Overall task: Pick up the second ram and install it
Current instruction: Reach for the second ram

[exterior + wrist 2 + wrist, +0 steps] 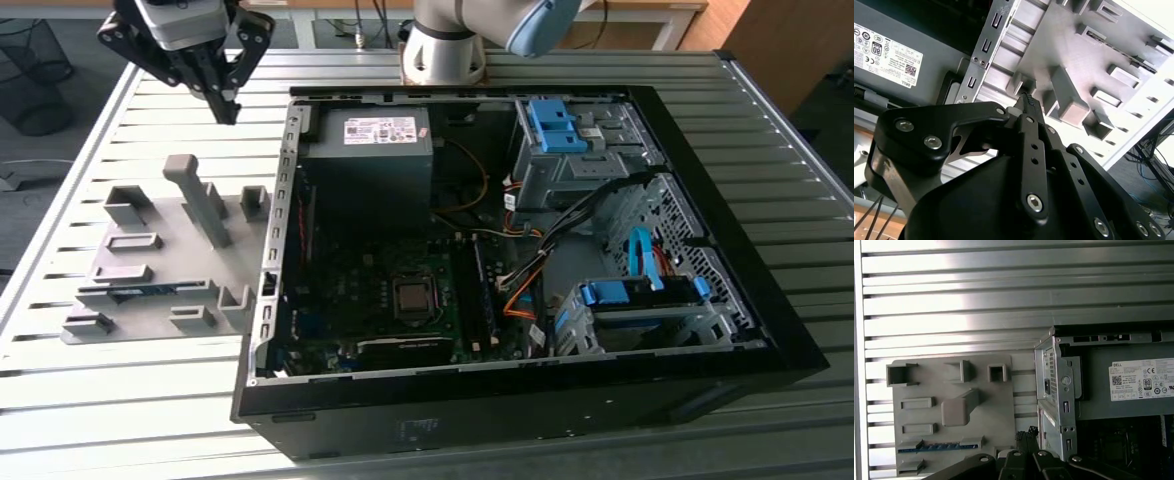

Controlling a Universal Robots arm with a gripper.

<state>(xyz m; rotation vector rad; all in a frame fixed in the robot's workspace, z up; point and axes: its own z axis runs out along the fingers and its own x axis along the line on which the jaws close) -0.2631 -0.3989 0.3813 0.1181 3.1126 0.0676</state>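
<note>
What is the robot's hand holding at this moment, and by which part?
Nothing. The hand is shut and empty; the second ram lies in the grey holder.

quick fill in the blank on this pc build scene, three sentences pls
1. The thin bluish-green ram stick lies in the ____ plastic holder tray.
2. That tray sits to the exterior view's ____ of the open black computer case.
3. The black gripper is shut and holds ____.

Missing words: grey; left; nothing
</note>
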